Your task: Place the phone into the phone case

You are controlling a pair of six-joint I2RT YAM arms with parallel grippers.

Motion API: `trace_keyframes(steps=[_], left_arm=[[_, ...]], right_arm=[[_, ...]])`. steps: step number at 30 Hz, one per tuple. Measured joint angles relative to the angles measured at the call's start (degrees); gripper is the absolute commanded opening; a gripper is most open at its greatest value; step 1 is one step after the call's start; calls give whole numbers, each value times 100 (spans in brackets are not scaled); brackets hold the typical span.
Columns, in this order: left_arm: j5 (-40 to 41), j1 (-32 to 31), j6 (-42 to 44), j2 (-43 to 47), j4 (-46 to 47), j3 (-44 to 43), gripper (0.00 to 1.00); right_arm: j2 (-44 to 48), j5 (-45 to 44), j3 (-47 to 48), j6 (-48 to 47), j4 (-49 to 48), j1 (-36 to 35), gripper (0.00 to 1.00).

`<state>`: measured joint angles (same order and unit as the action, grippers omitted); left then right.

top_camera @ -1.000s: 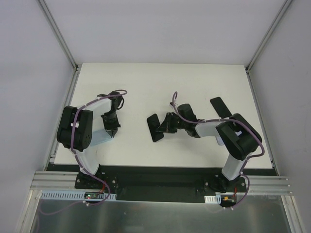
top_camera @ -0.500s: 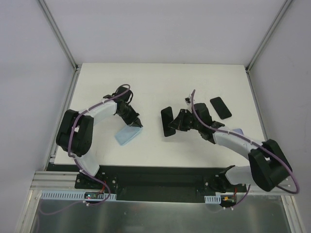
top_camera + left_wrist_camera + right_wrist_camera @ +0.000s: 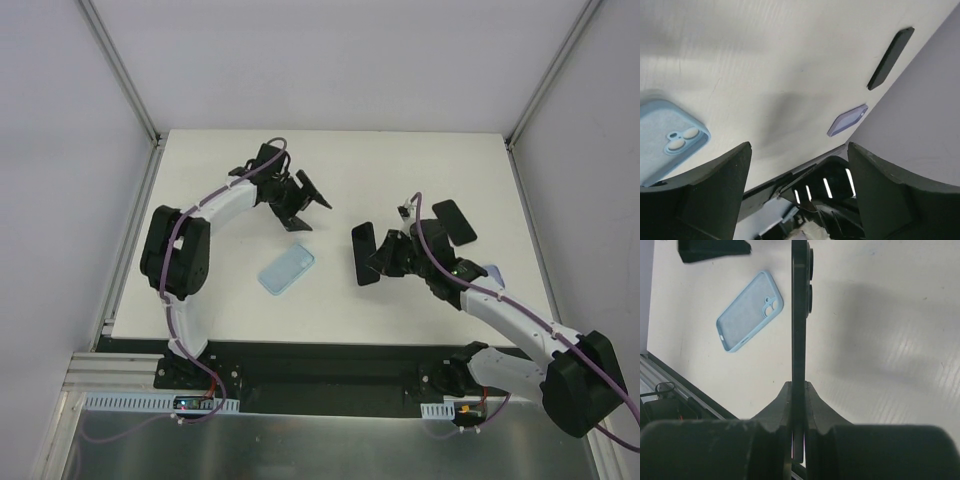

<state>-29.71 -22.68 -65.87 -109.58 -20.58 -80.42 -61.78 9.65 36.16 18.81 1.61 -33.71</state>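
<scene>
Around the case: the blue case (image 3: 287, 270) lies flat with bare counter (image 3: 400, 160) on every side; nothing touches or covers it, so it is open from above.
Far side: the left gripper (image 3: 308, 207) hangs beyond the case, jaws spread and empty, apart from it.
Right side: the right gripper (image 3: 377, 258) grips the black phone (image 3: 363, 254) on edge near the case, with a bare strip between them.
Right half: a black slab (image 3: 455, 221) lies beside the right arm, and a lilac case (image 3: 497, 272) is partly hidden under the arm, narrowing that side.
Far half: open counter runs to the back.
Bounds: walls (image 3: 60, 150) close the left, right and back edges.
</scene>
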Motion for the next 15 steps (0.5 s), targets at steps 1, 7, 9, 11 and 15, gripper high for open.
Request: trace_keyframes(steps=[1,7,9,11,15], left_arm=[[-28,57,258,2,-33,-118,55],[212,822,1912,278,-651,44,0],[1075,1307,2855,321,-1414,140,0],[1314,1333,3045,321,-1569,140,0],[2044,1252,3543,321,-1969,216,0]], right_arm=[[4,-4,-9,7,59,0,9],[269,-28,-28,13,420,-2,9],[448,-66,-28,-11,595,-2,9],[463,-90,-26,-15,638,-2,9],[463,-157,-24,2,796,-2,9]])
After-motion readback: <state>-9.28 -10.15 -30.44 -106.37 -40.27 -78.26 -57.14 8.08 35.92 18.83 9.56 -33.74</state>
